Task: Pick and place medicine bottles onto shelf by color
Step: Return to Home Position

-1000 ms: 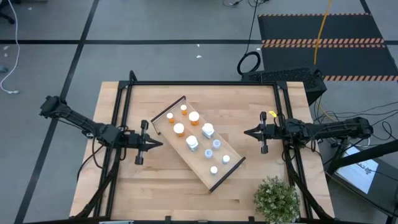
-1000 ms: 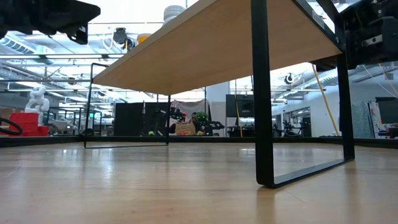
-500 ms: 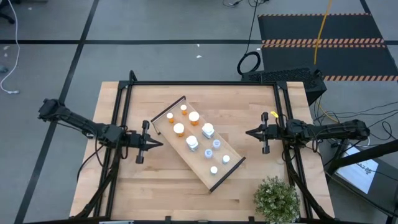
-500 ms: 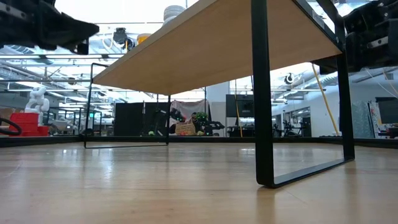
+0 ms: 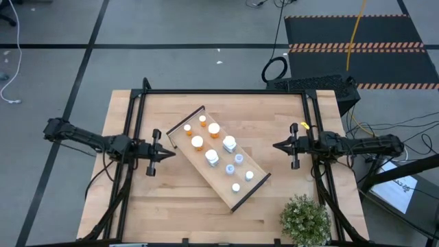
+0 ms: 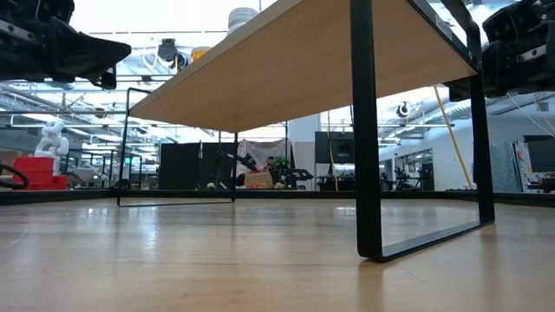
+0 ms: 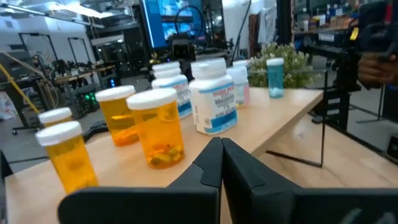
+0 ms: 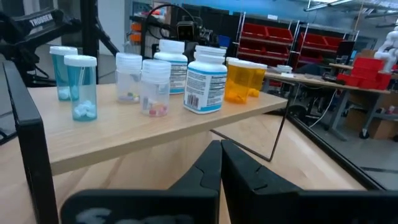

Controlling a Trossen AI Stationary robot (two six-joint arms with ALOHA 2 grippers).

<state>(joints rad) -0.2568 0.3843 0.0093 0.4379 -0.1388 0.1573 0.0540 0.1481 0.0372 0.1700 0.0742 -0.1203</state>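
The shelf point(image 5: 255, 184), a light-wood board with dark end walls, stands diagonally mid-table on thin dark legs point(image 6: 367, 173). Several white-capped medicine bottles stand upright on it. The orange ones point(image 5: 197, 143) are at its far-left end. The clear and pale blue ones point(image 5: 236, 187) are toward its near-right end. My left gripper point(image 5: 170, 154) is shut and empty just left of the shelf. In its wrist view point(image 7: 221, 142) it faces the orange bottles point(image 7: 161, 127). My right gripper point(image 5: 275, 146) is shut and empty, to the right of the shelf. In its wrist view point(image 8: 221, 144) it faces the blue bottles point(image 8: 78, 87).
A small green plant point(image 5: 304, 219) stands at the table's near right corner. A dark metal frame point(image 5: 219, 92) runs along the far edge and both sides of the table. Bare tabletop lies between each gripper and the shelf.
Both grippers have hardly moved. The shelf and the bottles have stayed where they were.
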